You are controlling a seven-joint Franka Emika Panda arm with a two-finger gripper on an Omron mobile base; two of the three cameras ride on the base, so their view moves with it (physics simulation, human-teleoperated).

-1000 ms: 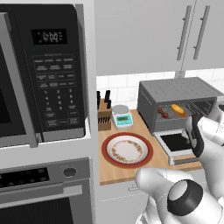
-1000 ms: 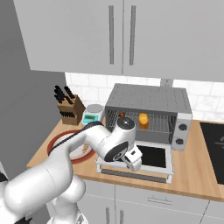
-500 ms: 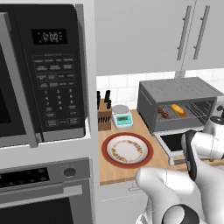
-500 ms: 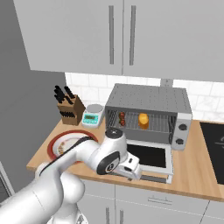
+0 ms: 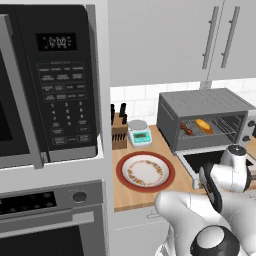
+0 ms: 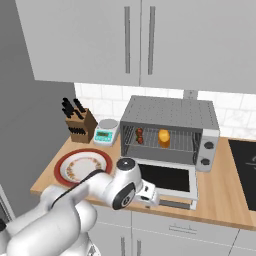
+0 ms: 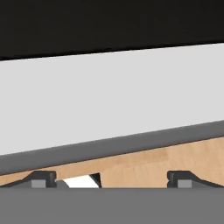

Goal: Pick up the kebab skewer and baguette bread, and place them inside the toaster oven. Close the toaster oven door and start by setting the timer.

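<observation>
The grey toaster oven [image 6: 170, 111] stands on the counter with its door [image 6: 167, 177] folded down flat. On its wire rack lie the kebab skewer [image 6: 139, 135] at the left and the baguette bread [image 6: 163, 136] beside it; the left base view shows the skewer [image 5: 186, 129] and the bread [image 5: 203, 125] too. My gripper [image 6: 156, 196] hangs low at the door's front edge, open and holding nothing. In the hand view my gripper [image 7: 113, 179] faces the door's pale frame [image 7: 109, 96], with the grey handle bar [image 7: 109, 146] just above the fingertips [image 7: 43, 177].
A red-rimmed plate [image 6: 82, 166] lies left of the oven. A knife block [image 6: 80, 122] and a small scale [image 6: 105, 131] stand behind it. Two knobs [image 6: 207, 145] sit on the oven's right side. A black cooktop [image 6: 245, 160] lies at the right. A large microwave [image 5: 50, 85] stands at the left.
The arm has drawn back from the oven's mouth and dropped to the front edge of the open door. The jaws have stayed open.
</observation>
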